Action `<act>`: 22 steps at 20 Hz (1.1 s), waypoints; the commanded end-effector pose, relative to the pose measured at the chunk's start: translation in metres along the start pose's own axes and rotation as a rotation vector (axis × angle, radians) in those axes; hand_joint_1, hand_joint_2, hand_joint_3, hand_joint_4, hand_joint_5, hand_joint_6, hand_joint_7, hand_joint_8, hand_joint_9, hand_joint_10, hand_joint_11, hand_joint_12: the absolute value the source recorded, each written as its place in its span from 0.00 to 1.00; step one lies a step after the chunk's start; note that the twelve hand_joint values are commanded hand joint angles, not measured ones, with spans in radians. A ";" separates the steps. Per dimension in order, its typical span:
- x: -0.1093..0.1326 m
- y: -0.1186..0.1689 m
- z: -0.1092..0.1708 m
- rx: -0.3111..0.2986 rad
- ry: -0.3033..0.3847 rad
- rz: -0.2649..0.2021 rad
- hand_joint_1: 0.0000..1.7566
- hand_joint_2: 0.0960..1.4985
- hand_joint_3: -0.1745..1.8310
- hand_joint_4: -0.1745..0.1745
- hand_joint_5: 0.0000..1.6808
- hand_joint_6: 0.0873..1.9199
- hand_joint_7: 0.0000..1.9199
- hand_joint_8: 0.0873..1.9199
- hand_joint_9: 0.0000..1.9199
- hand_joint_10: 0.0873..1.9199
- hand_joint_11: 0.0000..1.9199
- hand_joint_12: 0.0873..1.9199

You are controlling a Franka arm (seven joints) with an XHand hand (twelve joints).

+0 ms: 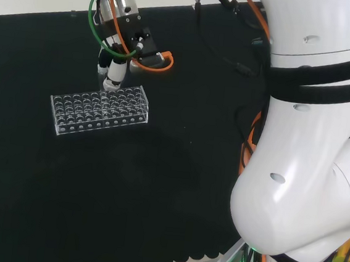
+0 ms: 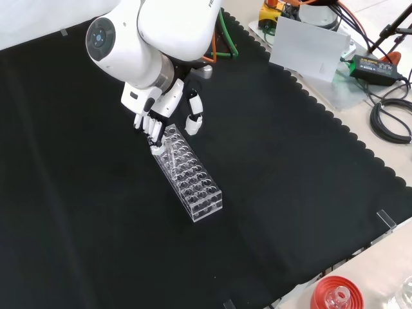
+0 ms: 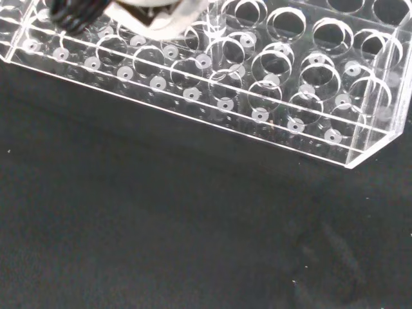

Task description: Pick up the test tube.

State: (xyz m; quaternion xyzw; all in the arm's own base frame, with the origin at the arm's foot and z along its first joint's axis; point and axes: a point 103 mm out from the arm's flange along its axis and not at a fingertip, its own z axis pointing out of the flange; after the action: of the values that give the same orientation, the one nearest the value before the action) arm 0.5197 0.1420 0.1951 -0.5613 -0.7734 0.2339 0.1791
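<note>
Black cloth lies closest, then the clear rack. At the rack's far end in the front view, the hand is over the slanted test tube — fingers bunched. Best lift straight along the tube — slowly — so the rack stays put.

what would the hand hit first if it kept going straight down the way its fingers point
Most likely the clear rack: the hand points down at its far end in the front view, fingertips at its top edge. A slanted clear tube may stand there, but it is too faint to confirm.
</note>
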 end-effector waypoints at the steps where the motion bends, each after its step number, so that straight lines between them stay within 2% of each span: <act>1: 0.002 0.004 0.005 -0.028 0.070 0.014 0.56 0.39 0.43 0.17 0.26 0.28 0.35 0.40 0.31 0.43 0.17 0.76; 4: 0.005 0.007 0.004 -0.045 0.103 0.022 0.58 0.38 0.44 0.11 0.30 0.35 0.41 0.39 0.36 0.41 0.20 0.75; 9: 0.012 0.012 0.003 -0.054 0.136 0.030 0.58 0.37 0.45 0.04 0.35 0.39 0.47 0.38 0.41 0.40 0.24 0.74; 22: 0.022 0.024 0.002 -0.084 0.197 0.064 0.60 0.35 0.44 0.00 0.39 0.40 0.53 0.37 0.46 0.38 0.28 0.72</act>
State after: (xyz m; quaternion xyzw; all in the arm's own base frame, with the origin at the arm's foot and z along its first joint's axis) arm 0.5304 0.1680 0.1806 -0.6057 -0.7470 0.1591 0.2232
